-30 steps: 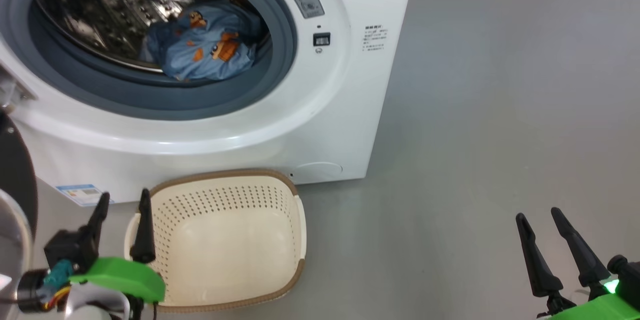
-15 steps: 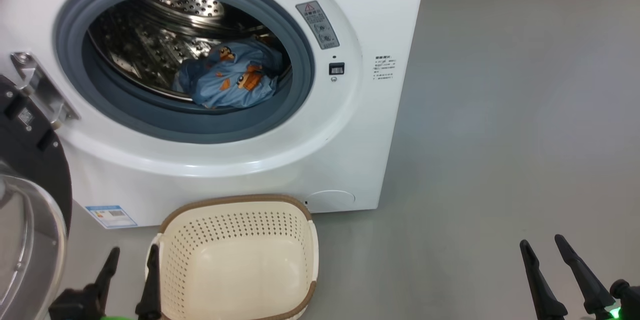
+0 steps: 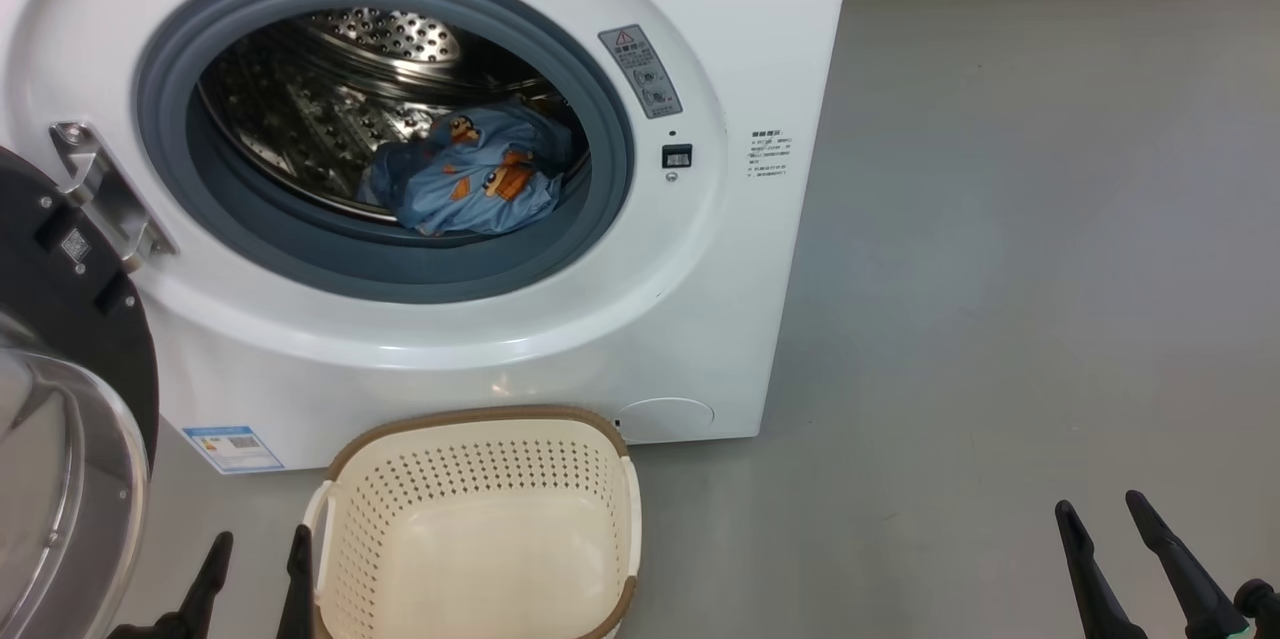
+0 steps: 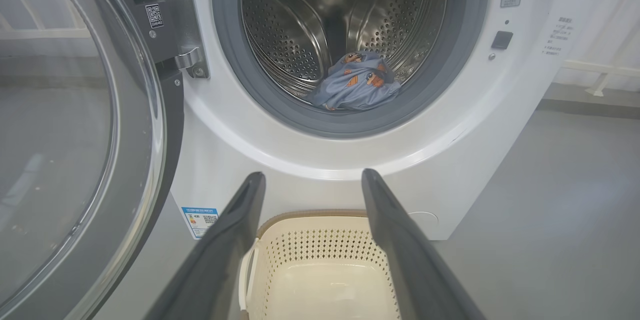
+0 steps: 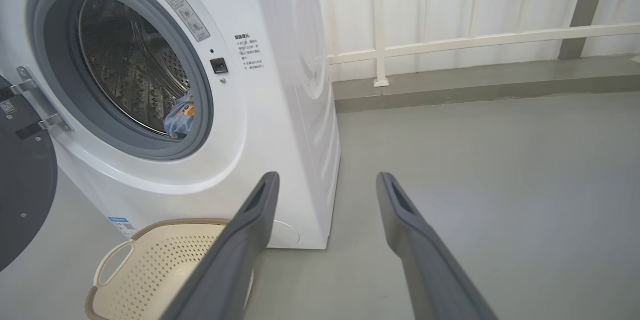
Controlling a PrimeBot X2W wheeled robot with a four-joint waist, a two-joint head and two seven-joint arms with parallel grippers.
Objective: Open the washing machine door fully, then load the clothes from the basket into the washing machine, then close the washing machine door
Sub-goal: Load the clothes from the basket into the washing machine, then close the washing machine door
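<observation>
The white washing machine [image 3: 740,39] stands with its round black door [image 3: 70,399] swung wide open to the left. Light-blue printed clothes [image 3: 470,181] lie inside the steel drum, low and to the right. On the floor in front sits the cream basket [image 3: 478,519], with nothing in it. My left gripper [image 3: 258,549] is open at the bottom edge, just left of the basket. My right gripper [image 3: 1102,509] is open at the lower right, over bare floor. From the left wrist, the clothes [image 4: 357,82], the door [image 4: 80,124] and the basket [image 4: 320,255] all show.
Grey floor [image 3: 1000,269] spreads to the right of the machine. A white railing [image 5: 475,39] and a low kerb run along the back wall in the right wrist view. The open door's glass bowl bulges at the far left.
The head camera has tilted up and pulled back, so more of the machine's front shows. Both grippers now sit lower in the picture, still open.
</observation>
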